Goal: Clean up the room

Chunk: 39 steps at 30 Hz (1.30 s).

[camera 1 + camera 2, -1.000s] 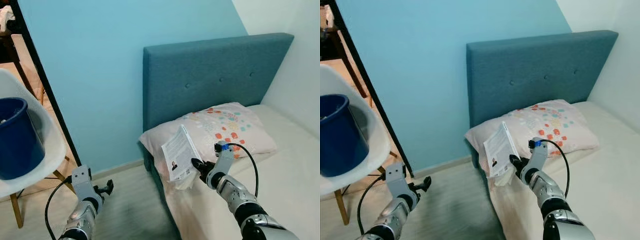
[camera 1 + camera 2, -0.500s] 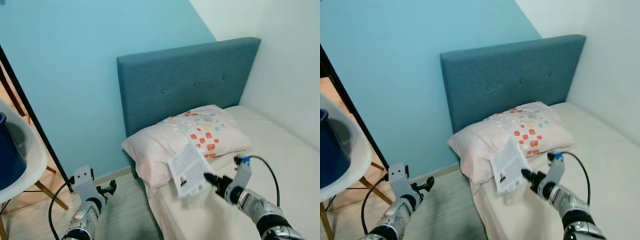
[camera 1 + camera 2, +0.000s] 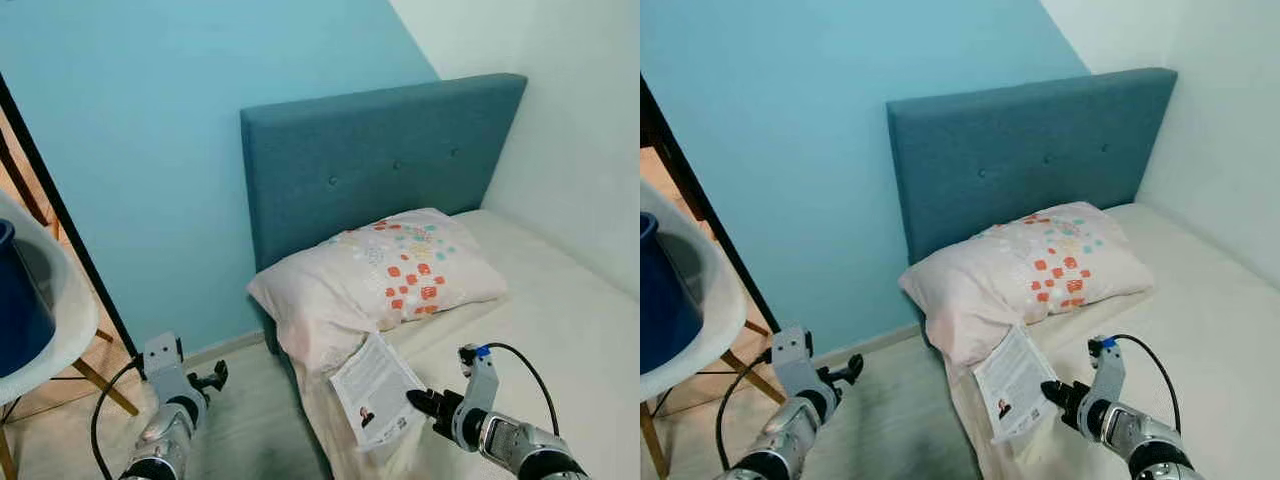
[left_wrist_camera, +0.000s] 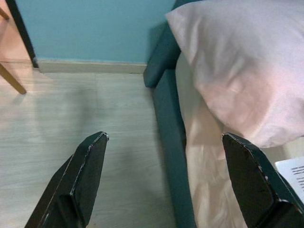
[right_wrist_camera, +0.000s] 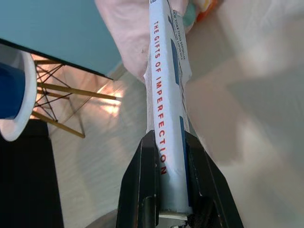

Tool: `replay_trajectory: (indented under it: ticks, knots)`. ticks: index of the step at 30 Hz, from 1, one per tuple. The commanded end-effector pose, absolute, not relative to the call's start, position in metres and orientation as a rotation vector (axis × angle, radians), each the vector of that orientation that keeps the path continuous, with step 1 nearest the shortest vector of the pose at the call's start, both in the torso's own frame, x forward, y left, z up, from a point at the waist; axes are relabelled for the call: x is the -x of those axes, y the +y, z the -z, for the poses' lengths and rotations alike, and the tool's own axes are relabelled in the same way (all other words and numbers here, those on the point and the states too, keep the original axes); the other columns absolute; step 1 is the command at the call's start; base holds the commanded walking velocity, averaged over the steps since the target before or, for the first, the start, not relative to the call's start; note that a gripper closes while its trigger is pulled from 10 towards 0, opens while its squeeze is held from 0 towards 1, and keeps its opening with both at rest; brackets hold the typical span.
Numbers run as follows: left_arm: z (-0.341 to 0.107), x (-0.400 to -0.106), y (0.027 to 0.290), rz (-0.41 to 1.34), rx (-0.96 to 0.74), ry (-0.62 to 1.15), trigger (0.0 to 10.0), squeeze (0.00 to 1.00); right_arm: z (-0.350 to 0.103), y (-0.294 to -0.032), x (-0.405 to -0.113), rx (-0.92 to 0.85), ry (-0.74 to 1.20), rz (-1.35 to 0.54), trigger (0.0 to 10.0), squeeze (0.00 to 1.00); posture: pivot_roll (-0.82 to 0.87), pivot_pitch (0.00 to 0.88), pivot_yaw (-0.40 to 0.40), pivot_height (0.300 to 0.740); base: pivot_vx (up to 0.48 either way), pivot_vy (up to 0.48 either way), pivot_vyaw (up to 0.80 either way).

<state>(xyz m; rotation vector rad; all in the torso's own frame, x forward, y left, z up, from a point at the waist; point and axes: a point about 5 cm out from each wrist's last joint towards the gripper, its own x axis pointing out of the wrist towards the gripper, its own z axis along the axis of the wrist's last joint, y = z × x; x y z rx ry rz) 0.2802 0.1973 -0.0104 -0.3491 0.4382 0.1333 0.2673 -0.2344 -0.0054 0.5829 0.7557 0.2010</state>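
A white paperback book (image 3: pixel 375 391) hangs tilted over the near edge of the bed (image 3: pixel 560 300), just in front of the patterned pillow (image 3: pixel 390 270). My right gripper (image 3: pixel 418 400) is shut on its spine, which shows red lettering in the right wrist view between the two black fingers (image 5: pixel 137 180). High over the wooden floor, to the left of the bed, my left gripper (image 3: pixel 213 376) is open with nothing between its fingers (image 4: pixel 83 175).
A teal headboard (image 3: pixel 380 160) stands against the blue wall. A white chair (image 3: pixel 50 310) with a dark blue bucket (image 3: pixel 15 300) on its seat is at the left. Bare wooden floor (image 4: pixel 71 118) lies between chair and bed.
My right gripper has lowered the book toward the mattress in front of the pillow. The camera swung right, then settled. The left arm kept its pose.
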Motion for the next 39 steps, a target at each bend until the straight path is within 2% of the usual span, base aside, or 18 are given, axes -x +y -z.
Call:
replay_trajectory:
  ticks: [1,7,16,21,24,27,34,39]
  knots:
    - [0.010,-0.280,0.203,-0.146,0.339,0.439,10.0,0.00,-0.005,-0.234,-0.279,-0.573,0.691,-0.206,10.0,0.00,-0.07,0.000,-0.020,0.680,0.000,0.000,0.00]
    - [0.005,-0.284,0.204,-0.113,0.298,0.424,10.0,0.00,-0.002,-0.222,-0.282,-0.607,0.680,-0.192,10.0,0.00,-0.06,0.002,-0.011,0.660,0.000,0.000,0.00]
    - [0.012,-0.273,0.211,-0.109,0.263,0.451,10.0,0.00,0.000,-0.221,-0.282,-0.623,0.677,-0.136,10.0,0.00,-0.04,0.028,0.007,0.630,0.000,0.000,0.00]
    - [0.014,-0.271,0.214,-0.112,0.255,0.457,10.0,0.00,0.002,-0.228,-0.281,-0.602,0.688,-0.060,10.0,0.00,-0.03,0.034,0.010,0.621,0.000,0.000,0.00]
    - [0.015,-0.269,0.214,-0.110,0.251,0.460,10.0,0.00,0.009,-0.240,-0.273,-0.586,0.745,0.079,10.0,0.00,-0.02,0.036,0.018,0.621,0.000,0.000,0.00]
    - [0.015,-0.269,0.214,-0.101,0.242,0.464,10.0,0.00,0.015,-0.252,-0.265,-0.492,0.811,0.188,10.0,0.00,-0.02,0.037,0.025,0.621,0.000,0.000,0.00]
    - [0.014,-0.270,0.213,-0.086,0.230,0.466,10.0,0.00,0.004,-0.264,-0.273,-0.365,0.791,0.224,10.0,0.00,-0.02,0.039,0.032,0.621,0.000,0.000,0.00]
    - [0.012,-0.273,0.212,-0.068,0.216,0.457,10.0,0.00,-0.009,-0.276,-0.283,-0.097,0.779,0.211,10.0,0.00,-0.01,0.054,0.039,0.621,0.000,0.000,0.00]
